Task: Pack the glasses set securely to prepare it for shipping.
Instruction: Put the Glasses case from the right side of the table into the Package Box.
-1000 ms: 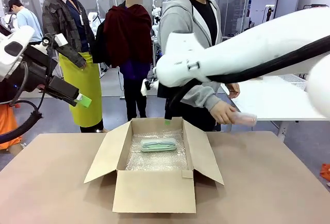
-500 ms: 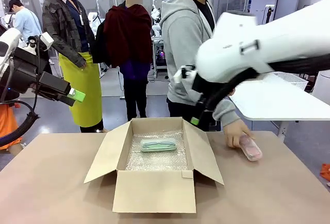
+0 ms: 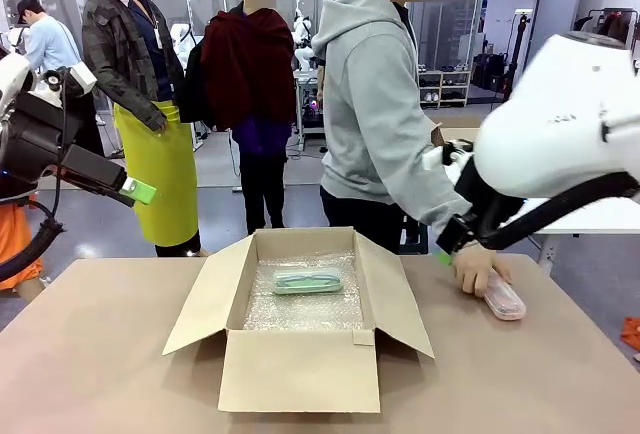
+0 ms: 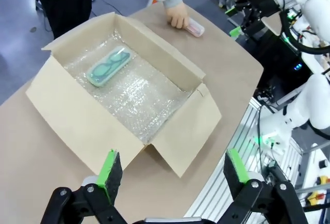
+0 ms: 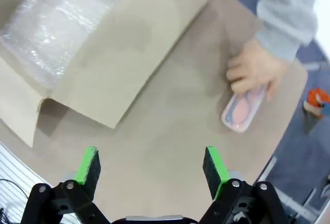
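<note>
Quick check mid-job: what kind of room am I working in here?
Probably an indoor lab or workshop hall, not a home: glass partitions along the back, a white workbench beside our table, and a shelving rack behind.

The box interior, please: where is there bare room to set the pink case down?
The bubble wrap is bare between the mint green case and the near wall of the box. The far end, around that case, is crowded. Right of the box, the person's hand rests on the pink case.
</note>
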### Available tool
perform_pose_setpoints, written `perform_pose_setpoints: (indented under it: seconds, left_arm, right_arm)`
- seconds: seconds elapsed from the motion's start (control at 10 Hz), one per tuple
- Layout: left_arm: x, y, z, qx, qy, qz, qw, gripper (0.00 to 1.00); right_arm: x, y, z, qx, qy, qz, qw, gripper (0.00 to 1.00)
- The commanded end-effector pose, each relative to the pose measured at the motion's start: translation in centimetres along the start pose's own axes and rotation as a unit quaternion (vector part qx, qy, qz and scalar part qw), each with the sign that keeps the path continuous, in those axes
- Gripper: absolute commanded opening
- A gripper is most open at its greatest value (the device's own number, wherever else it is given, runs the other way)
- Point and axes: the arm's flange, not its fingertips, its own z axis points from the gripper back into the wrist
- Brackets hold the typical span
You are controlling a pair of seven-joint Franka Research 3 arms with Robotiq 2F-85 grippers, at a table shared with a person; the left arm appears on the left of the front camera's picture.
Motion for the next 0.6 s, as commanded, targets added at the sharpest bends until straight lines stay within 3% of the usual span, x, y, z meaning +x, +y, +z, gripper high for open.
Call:
perform_pose_setpoints:
  seconds: [0.0, 0.4, 0.5]
  left_arm:
    - [-0.9, -0.3, 0.2, -0.008, -0.007, -0.015, 1.000, 1.00]
    - [-0.1, -0.2, 0.2, 0.002, -0.001, -0.004, 1.000, 1.00]
    - [-0.1, -0.2, 0.2, 0.002, -0.001, -0.004, 1.000, 1.00]
  right_arm:
    - [-1.6, -1.7, -0.2, -0.013, 0.004, -0.065, 0.998, 1.00]
    - [-4.4, -5.6, -0.8, -0.061, 0.021, -0.158, 0.985, 1.00]
    - [-3.6, -5.5, -0.8, -0.013, 0.018, -0.107, 0.994, 1.00]
